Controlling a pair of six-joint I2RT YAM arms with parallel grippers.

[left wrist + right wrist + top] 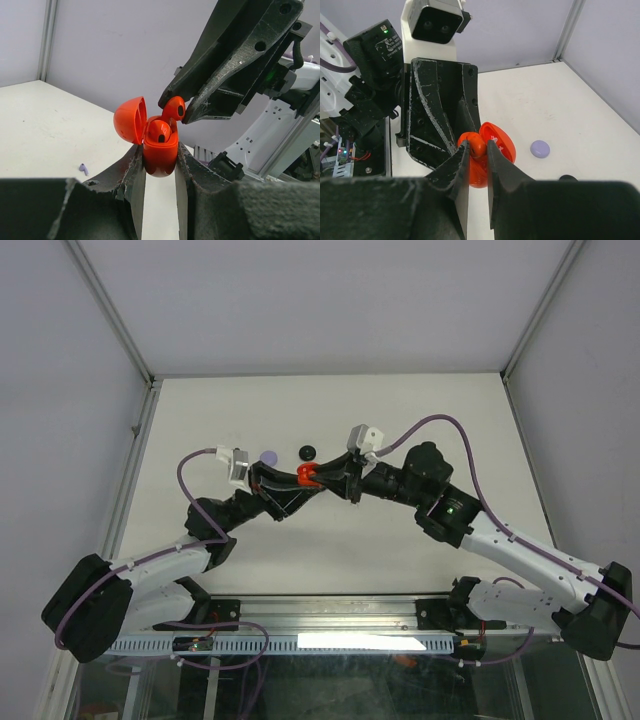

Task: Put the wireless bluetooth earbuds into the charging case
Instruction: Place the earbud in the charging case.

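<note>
My right claw (477, 146) is closed on a red earbud (174, 107), pinching its bulb between the two tips so the stem end stays free to go down first. It hangs just above the open mouth of the red case (161, 152), touching or almost touching the rim; I cannot tell which. My left claw (160, 167) grips that case by its lower body, upright and off the bench (40, 125), so the sockets face up toward the other arm and the case cannot slide as I press. The lid (129, 120) is swung back to the side, out of the way. One earbud (159, 131) already sits in its socket, so I judge the one I hold belongs in the free socket beside it. Farther out on the bench lie a lilac case (540, 149), a black case (307, 450) and a small lilac earbud (83, 169), all well apart from my claws.
</note>
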